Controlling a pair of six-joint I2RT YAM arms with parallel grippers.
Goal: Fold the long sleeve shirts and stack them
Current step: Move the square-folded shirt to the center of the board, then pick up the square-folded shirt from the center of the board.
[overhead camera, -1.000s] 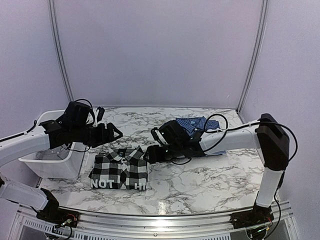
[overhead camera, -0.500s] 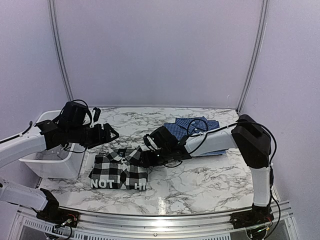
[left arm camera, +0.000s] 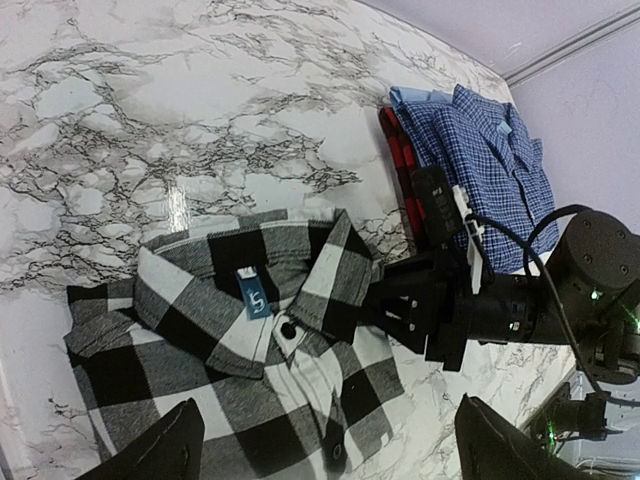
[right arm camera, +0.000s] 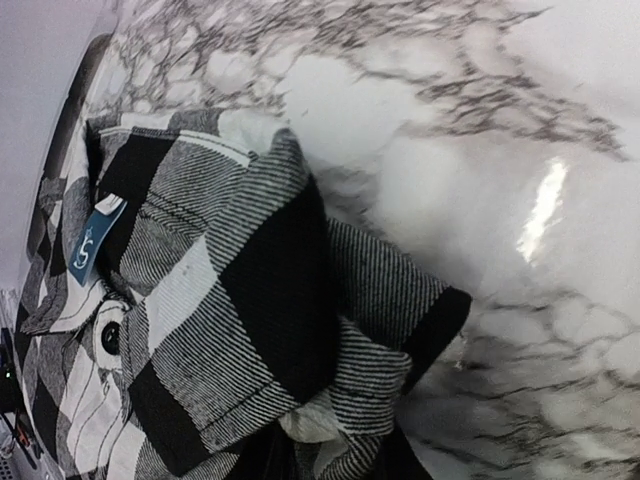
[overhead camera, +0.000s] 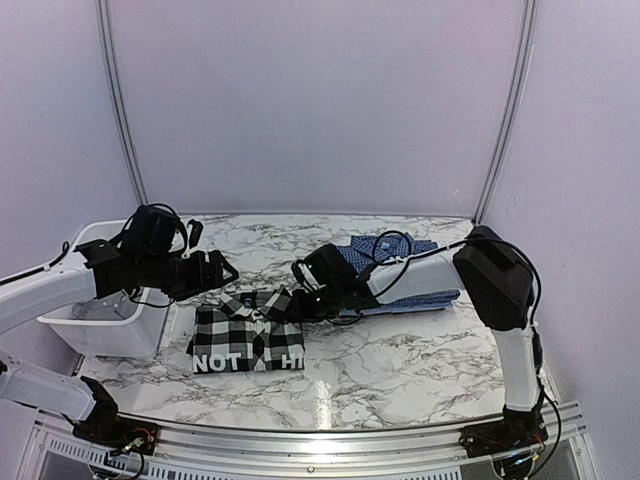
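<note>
**Step in hand: moving the folded shirt to the stack (judged)**

1. Position. The black-and-white shirt [overhead camera: 248, 335] lies folded, lettering up, at 7 o'clock on the marble table [overhead camera: 400, 360]. The blue shirt [left arm camera: 490, 160] lies folded at 2 o'clock, well apart from it. The white bin [overhead camera: 105, 320] stands at 9 o'clock.

2. Claw state. The right gripper [overhead camera: 298, 304] is clenched on a bunched fold at the shirt's 2 o'clock corner, beside the collar. The left gripper [left arm camera: 335, 450] is released, with its fingers spread wide, and hovers over the shirt's 10 o'clock side, touching nothing.

3. Check the bite. In the right wrist view the fingers sit at the frame edge, so the pinch possibly takes only the upper layers. A bite that shallow would pull the fold open.

4. Procedure. Draw the corner toward 2 o'clock, low and slow, keeping the cloth flat on the table. If the 8 o'clock end trails or unfolds, bring the left gripper down on the 10 o'clock edge and carry both corners together.

5. Placement. Lay the shirt squarely on the blue shirt, collar over collar.
</note>
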